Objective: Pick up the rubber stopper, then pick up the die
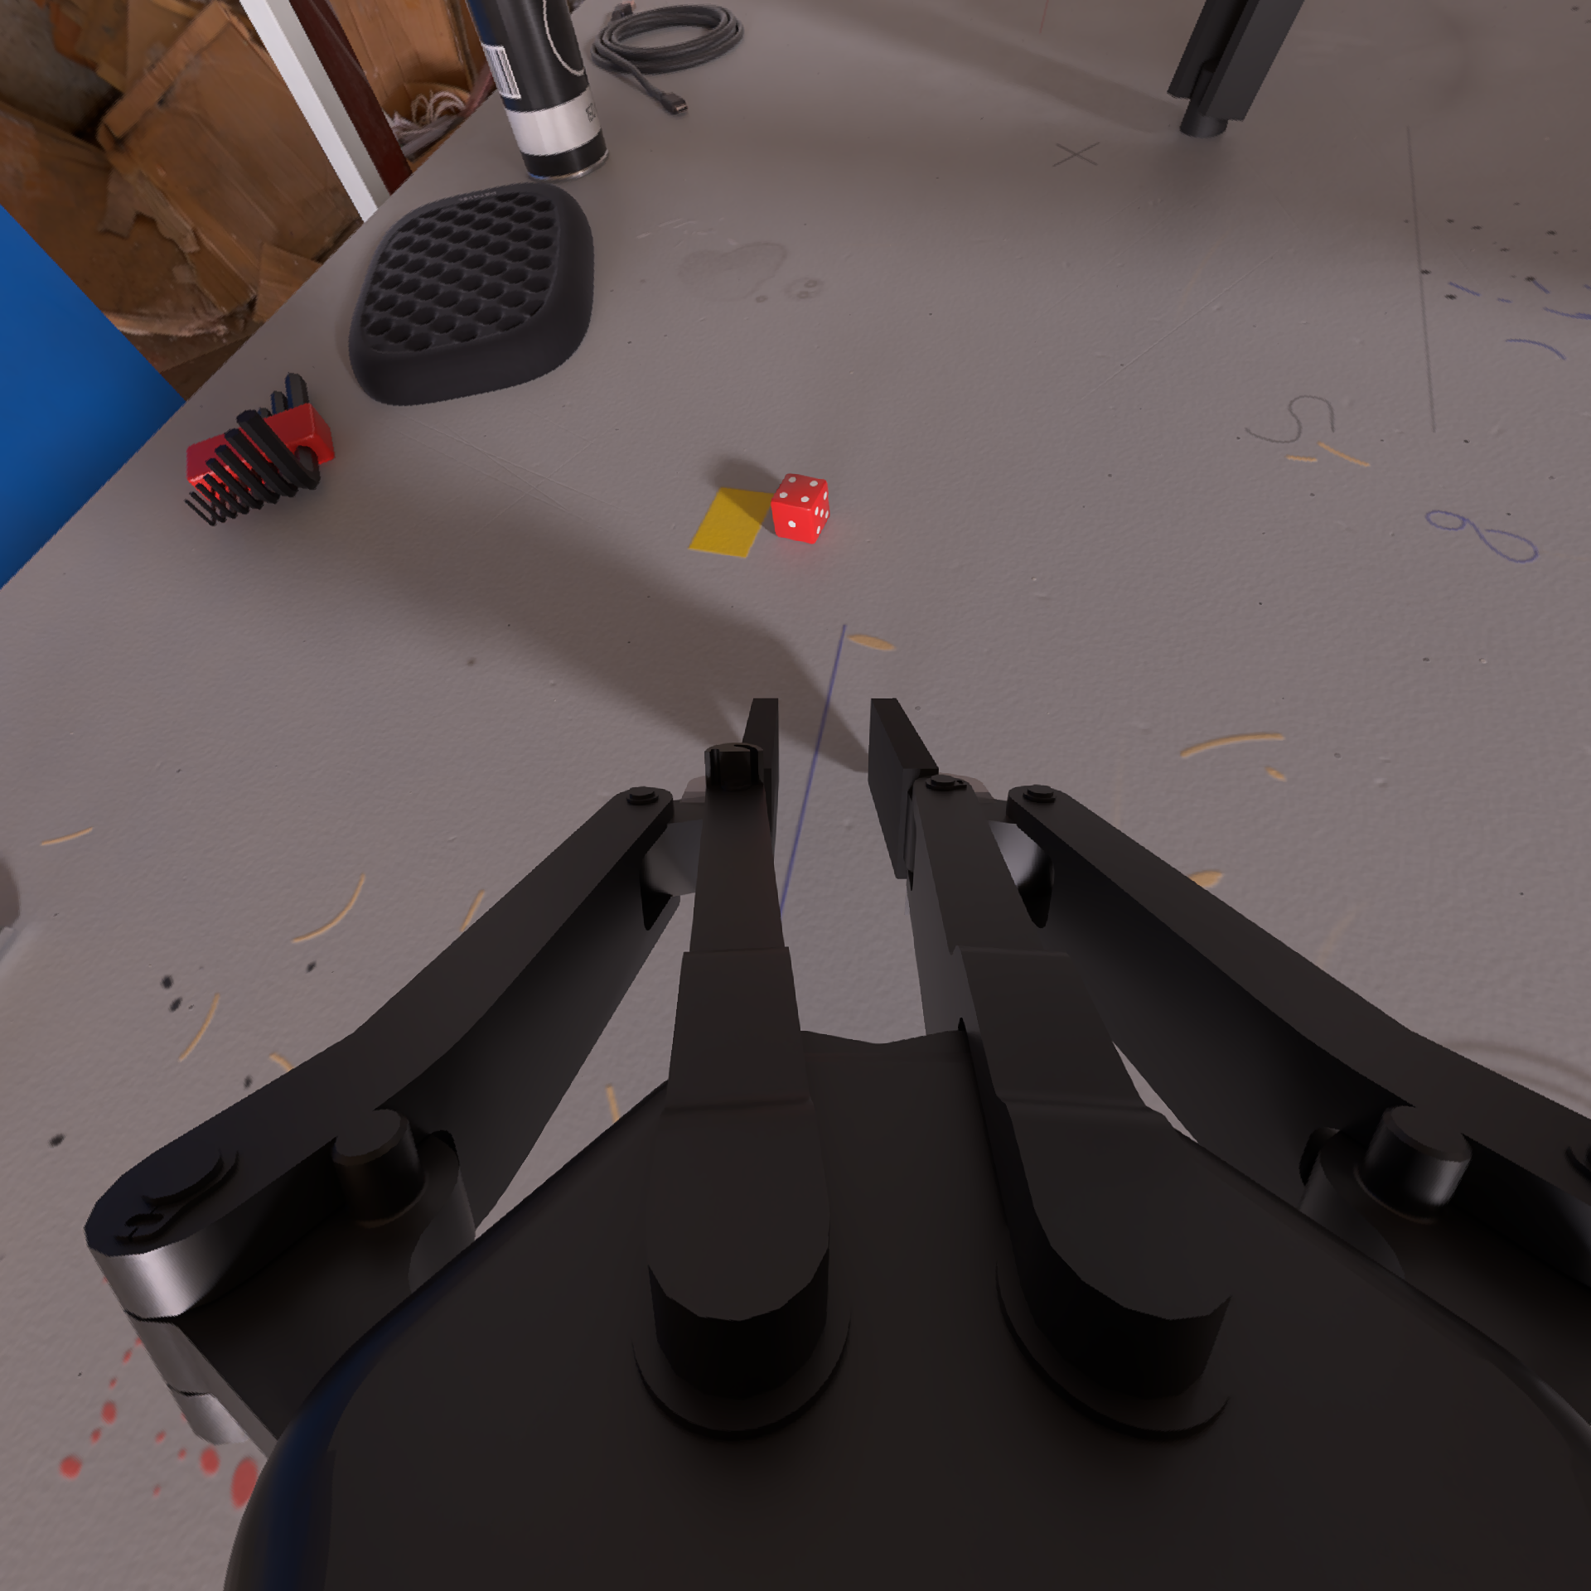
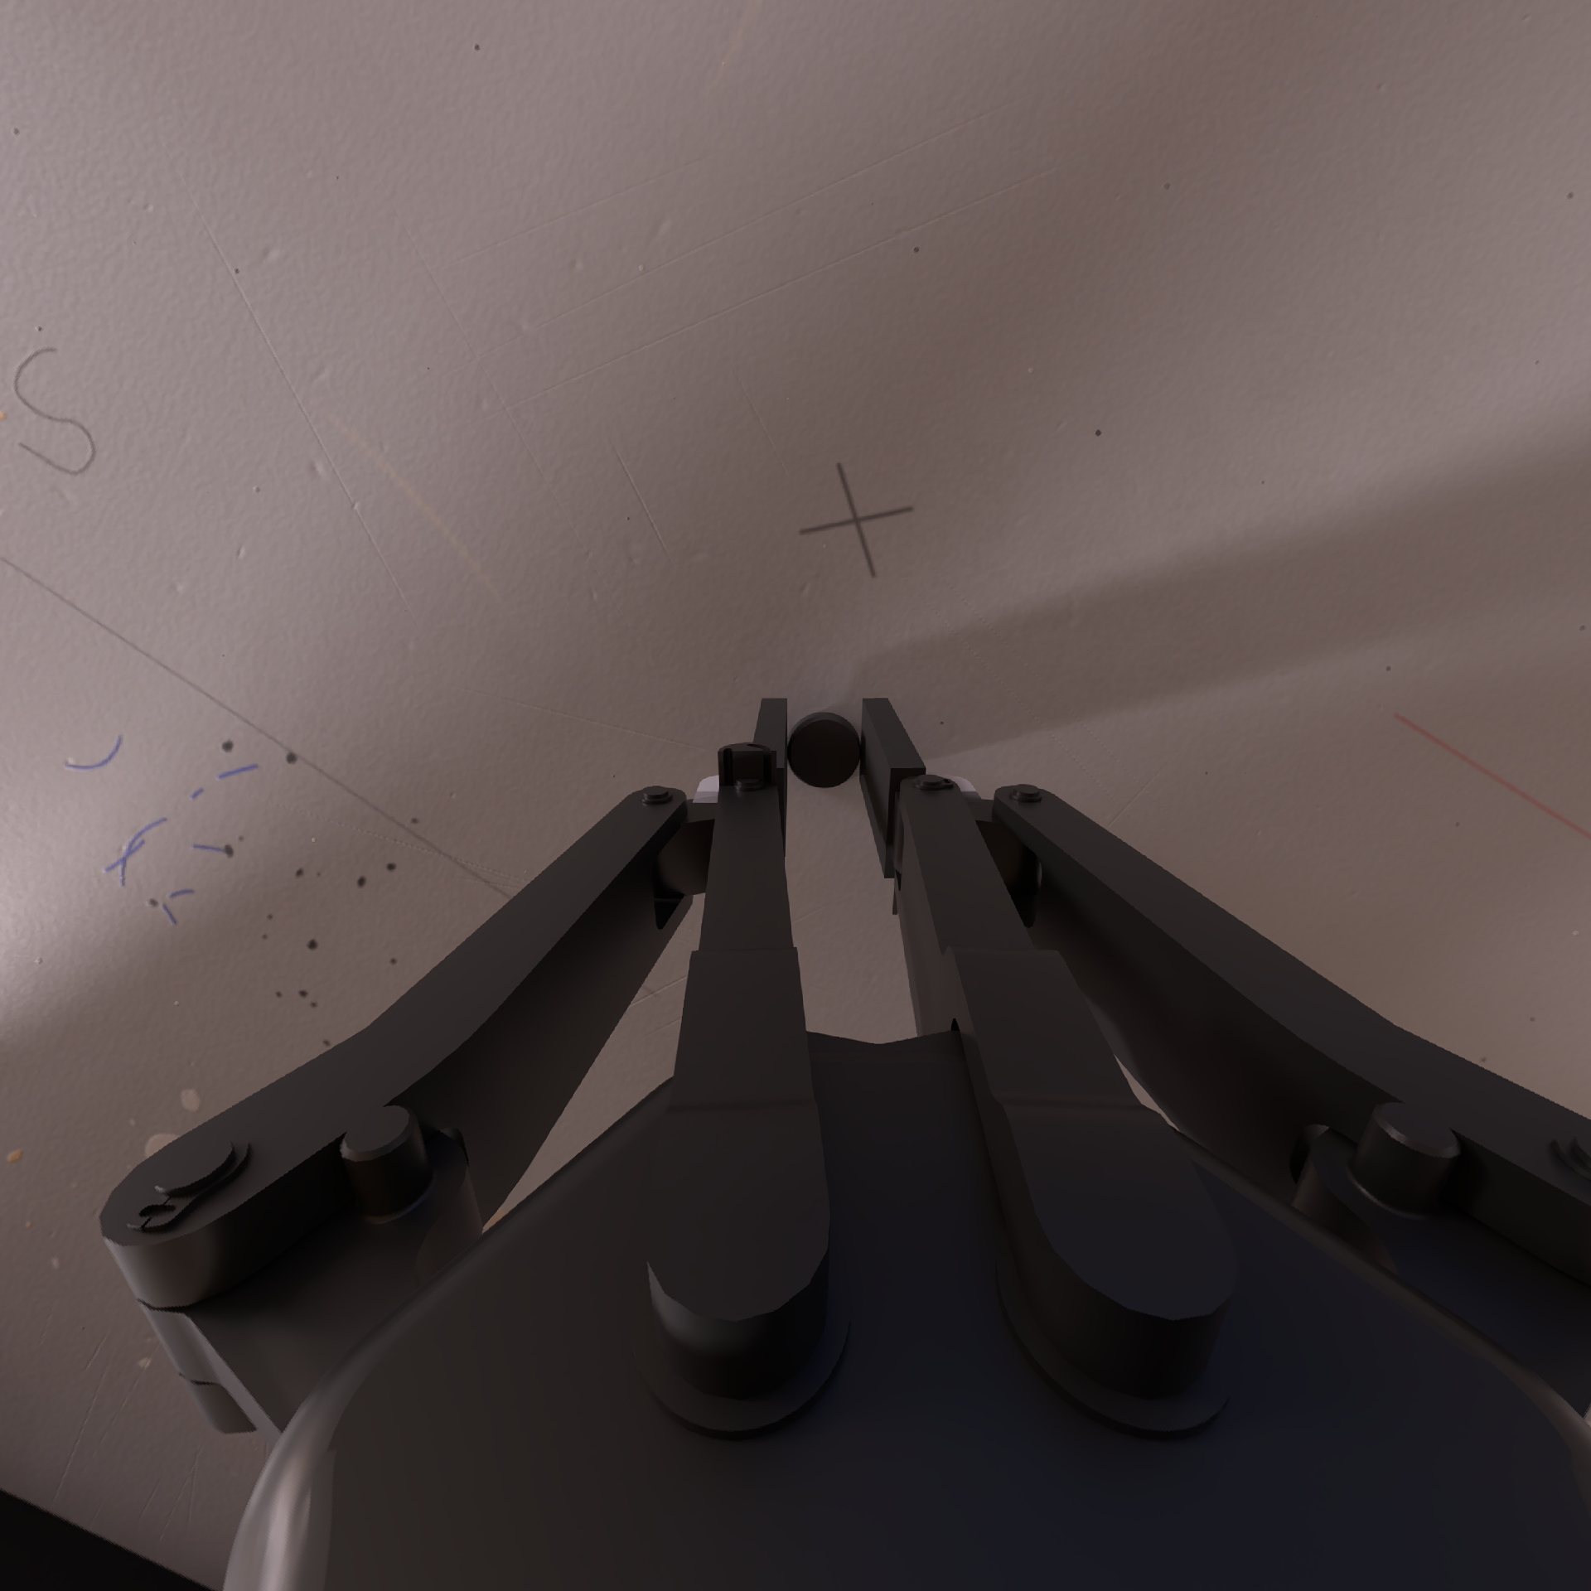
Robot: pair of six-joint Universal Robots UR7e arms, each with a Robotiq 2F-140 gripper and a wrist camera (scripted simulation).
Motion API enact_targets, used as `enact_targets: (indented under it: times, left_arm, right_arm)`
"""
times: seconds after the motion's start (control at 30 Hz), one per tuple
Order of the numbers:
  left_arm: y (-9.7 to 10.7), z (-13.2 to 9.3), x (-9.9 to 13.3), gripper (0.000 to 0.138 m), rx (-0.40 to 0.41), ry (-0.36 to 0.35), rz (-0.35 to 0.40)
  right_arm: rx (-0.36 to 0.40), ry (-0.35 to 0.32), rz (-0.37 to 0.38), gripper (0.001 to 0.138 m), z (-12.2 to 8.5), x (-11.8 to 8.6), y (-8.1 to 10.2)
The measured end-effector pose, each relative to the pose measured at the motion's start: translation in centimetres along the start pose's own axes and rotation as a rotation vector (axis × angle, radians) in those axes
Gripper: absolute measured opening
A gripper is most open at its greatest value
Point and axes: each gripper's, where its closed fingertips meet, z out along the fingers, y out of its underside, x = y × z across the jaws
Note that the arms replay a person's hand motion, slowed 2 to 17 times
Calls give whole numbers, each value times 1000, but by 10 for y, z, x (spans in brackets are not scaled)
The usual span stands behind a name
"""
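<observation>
- My right gripper (image 2: 824, 740) is pinching the rubber stopper (image 2: 824, 751). It is a small, dark, round thing, and it is sitting right between my two fingertips, touching both.
- I am looking at the stopper's flat round face. I cannot tell if it is resting on the grey table (image 2: 1033, 301) or hanging just above it.
- A thin cross mark (image 2: 857, 518) is showing on the table a little ahead of the stopper.
- My left gripper (image 1: 824, 732) is holding nothing. Its fingers are sitting close together with a narrow gap between them, and a thin blue line (image 1: 814, 766) on the table is showing through that gap.
- The die (image 1: 800, 508) is waiting on the table ahead of my left gripper, well apart from it. It is red with white dots.
- A flat yellow piece (image 1: 727, 523) is lying just beside the die, on its left.
- Farther left, a red holder with black keys (image 1: 258, 452) is sitting near the table's edge.
- Behind that, a black pad with many little holes (image 1: 473, 293) is lying flat.
- At the far end, a black and white can (image 1: 547, 95) is standing up, with a coiled grey cable (image 1: 667, 39) near it.
- My right gripper is showing far off at the top right in the left wrist view.
</observation>
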Motion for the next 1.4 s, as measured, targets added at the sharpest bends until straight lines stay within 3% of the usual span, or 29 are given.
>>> enact_targets:
  times: [0.4, 0.77, 1.03, 1.23, 1.4]
  left_arm:
    - [-6, -3, 1, 28, 38, 14, 7]
    - [-22, -9, 3, 29, 115, 43, -7]
    - [-30, -9, 6, 30, 111, 54, 22]
    - [-37, -7, 8, 30, 94, 69, 73]
    - [-44, -7, 4, 31, 82, 84, 95]
  right_arm:
    - [-19, 10, -23, 23, -8, 0, 7]
    - [63, 67, -7, 23, -58, -11, -3]
    - [316, 65, 6, 23, -113, -54, -40]
    - [565, 6, -16, 23, -145, -110, -79]
    - [750, -73, -27, 23, -157, -159, -112]
